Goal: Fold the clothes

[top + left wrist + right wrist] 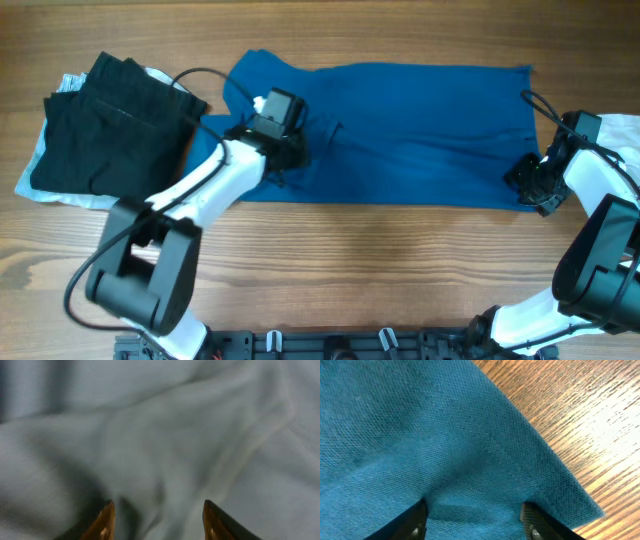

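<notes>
A large plain deep-blue garment point(400, 130) lies spread flat across the middle of the table. My left gripper point(285, 150) is moving just above its left part, jaws open, fingertips point(157, 520) over wrinkled cloth point(160, 435) that looks pale in the left wrist view. My right gripper point(530, 185) is at the garment's near right corner, jaws open point(475, 520) and pushed against the blue cloth point(420, 435) close to its hem. A black garment point(105, 125) lies folded at the left on pale cloth point(50, 185).
Bare wooden tabletop point(380, 260) runs along the front. A white cloth point(625, 135) shows at the right edge. Cables trail from both wrists. The wood point(580, 420) shows beside the garment's corner in the right wrist view.
</notes>
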Motion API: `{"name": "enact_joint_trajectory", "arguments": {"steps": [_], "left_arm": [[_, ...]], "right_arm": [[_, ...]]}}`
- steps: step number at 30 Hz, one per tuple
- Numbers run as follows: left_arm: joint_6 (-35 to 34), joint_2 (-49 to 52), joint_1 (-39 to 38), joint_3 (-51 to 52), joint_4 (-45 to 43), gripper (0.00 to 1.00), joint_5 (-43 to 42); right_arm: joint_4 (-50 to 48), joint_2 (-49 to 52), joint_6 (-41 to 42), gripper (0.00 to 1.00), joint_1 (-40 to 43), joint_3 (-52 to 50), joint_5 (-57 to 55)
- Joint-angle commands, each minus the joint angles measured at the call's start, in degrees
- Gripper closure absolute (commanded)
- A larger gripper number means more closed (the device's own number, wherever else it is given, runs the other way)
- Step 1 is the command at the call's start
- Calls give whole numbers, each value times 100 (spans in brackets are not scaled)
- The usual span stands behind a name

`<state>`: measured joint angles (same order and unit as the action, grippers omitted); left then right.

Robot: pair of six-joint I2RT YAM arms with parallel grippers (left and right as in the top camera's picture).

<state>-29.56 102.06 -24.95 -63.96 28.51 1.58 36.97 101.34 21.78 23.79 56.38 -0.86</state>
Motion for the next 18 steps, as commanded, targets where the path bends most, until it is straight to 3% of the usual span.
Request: {"name": "enact_joint_trajectory", "arguments": {"steps": [1, 3, 8, 11, 15, 18], "left_arm": [[66, -946, 308, -44, 907, 41, 553], [66, -1075, 586, -42, 1451, 41, 713], [61, -1032, 905, 496, 1587, 43, 544], [61, -1032, 909, 992, 1405, 42, 533], [63, -1023, 911, 1668, 656, 41, 654], [61, -1023, 911, 2201, -118, 39, 841]], "right_arm": [[197, 140, 74, 29, 166, -216, -2], [192, 140, 72, 20, 190, -216, 33], [264, 140, 66, 27, 190, -219, 186], [275, 140, 68, 52, 190, -219, 210], [337, 140, -26, 78, 190, -219, 221], [461, 140, -76, 84, 190, -219, 146]]}}
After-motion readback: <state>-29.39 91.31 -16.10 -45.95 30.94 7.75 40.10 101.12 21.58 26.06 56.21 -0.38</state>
